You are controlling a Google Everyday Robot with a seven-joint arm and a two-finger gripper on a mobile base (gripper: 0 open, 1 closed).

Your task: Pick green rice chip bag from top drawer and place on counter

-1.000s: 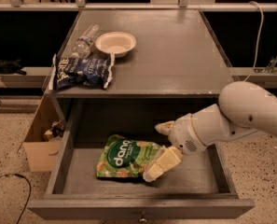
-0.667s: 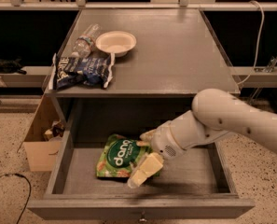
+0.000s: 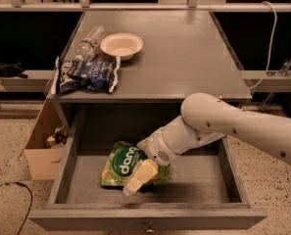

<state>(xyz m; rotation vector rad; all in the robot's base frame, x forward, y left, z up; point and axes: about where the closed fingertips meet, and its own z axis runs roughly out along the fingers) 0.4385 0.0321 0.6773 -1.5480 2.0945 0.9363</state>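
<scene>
The green rice chip bag [image 3: 119, 164] lies flat on the bottom of the open top drawer [image 3: 199, 180], left of its middle. My gripper [image 3: 141, 160] is down inside the drawer over the bag's right half, open, with one cream finger [image 3: 139, 176] across the bag's front right corner and the other near its back edge. The white arm reaches in from the right. Above the drawer is the grey counter [image 3: 184, 53].
On the counter's left side are a dark blue and white snack bag [image 3: 86, 77], a white bowl [image 3: 121, 45] and a clear plastic bottle [image 3: 90, 43]. A cardboard box [image 3: 42, 151] stands on the floor left of the drawer. A cable [image 3: 270, 43] hangs at the right.
The gripper has moved left across the drawer and now sits over the green bag's right half. The bag has not moved.
</scene>
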